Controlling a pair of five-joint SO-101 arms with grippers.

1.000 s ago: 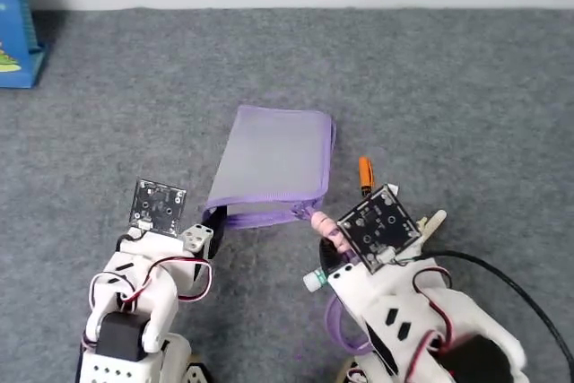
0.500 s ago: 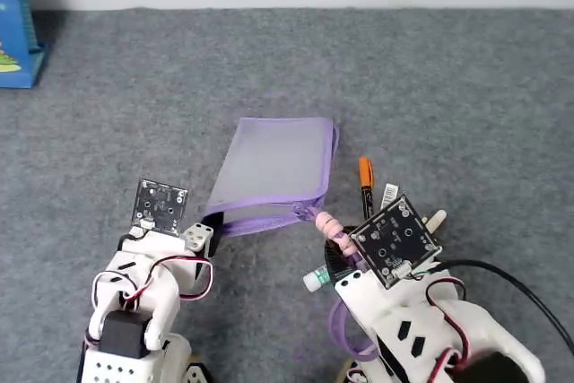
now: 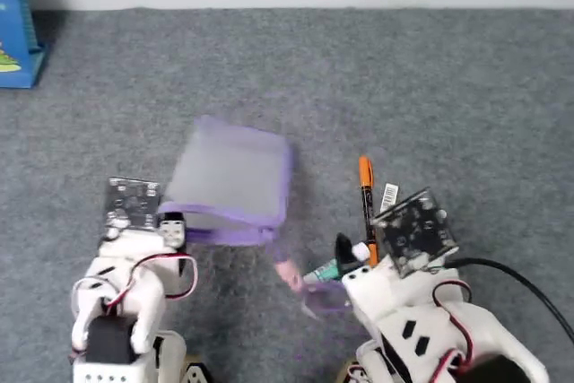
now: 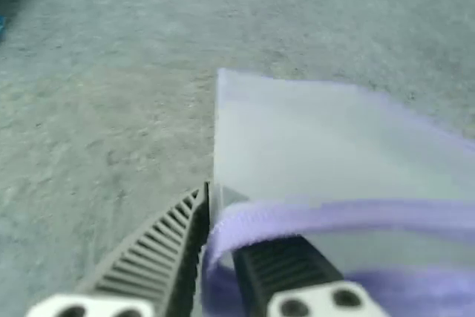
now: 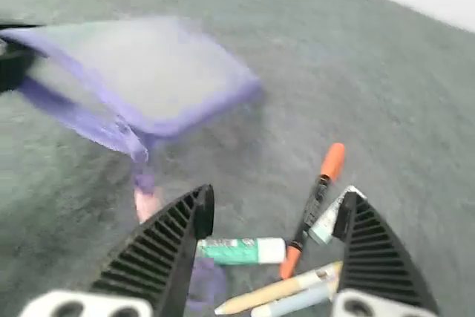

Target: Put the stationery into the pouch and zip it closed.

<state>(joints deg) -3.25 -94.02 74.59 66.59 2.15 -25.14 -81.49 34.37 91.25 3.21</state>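
Left jaws: closed, gripping the pouch [image 4: 334, 139] by its purple zip edge [image 4: 312, 217]; one finger lies under the band, the other presses against its outer side. The pouch runs straight ahead of my left jaws as a pale translucent panel with purple trim; its body is blurred, so I cannot tell whether it lies flat on the worktop [image 3: 448, 87].

Right jaws: open, gripping nothing, held above the worktop. The stationery lies on the worktop beneath and just ahead of my right jaws, between the two fingers, all of it outside the pouch:
- green-and-white marker [image 5: 241, 250]: crosswise, closest to the fingertips;
- orange pen [image 5: 315, 198]: pointing away from the jaws, its near tip just beside the marker's white end; I cannot tell whether they touch;
- pencil [image 5: 274, 295]: nearer my wrist than the marker, lying at a slant;
- white item with a teal end [image 5: 326, 224]: just beside the pen.

The pouch sits ahead of my right jaws and off to their left, well apart from them. A pink charm [image 3: 289, 274] and a purple strap [image 3: 323, 298] hang loose between the pouch and my right jaws, near the left finger; both are blurred.
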